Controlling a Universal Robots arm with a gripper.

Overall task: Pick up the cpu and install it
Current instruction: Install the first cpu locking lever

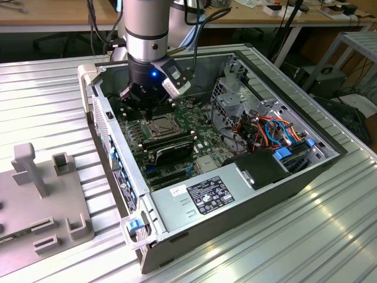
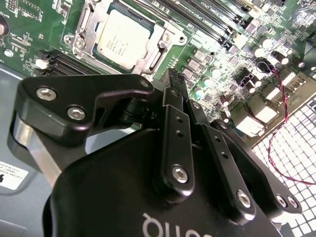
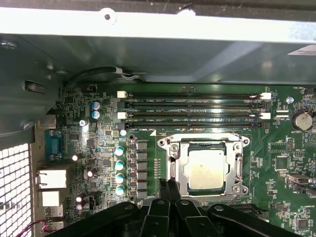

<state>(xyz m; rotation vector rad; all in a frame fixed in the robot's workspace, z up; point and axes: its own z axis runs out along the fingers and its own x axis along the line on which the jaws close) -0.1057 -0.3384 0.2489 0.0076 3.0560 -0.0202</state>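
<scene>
End effector [image 3: 168, 185] fingers pinched together, holding nothing, poised just beside the socket [image 3: 174, 154] frame; cpu [image 3: 207, 170] lies flat in that socket, near the RAM slots [image 3: 192, 106]; looks seated; my call: keep travel vertical, no side nudge on the frame.

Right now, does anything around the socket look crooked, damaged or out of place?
Nothing stands out. The chip lies flat and square inside the socket frame, its edges parallel to the frame. The hand is shut, holding nothing, just off the socket's edge.
</scene>
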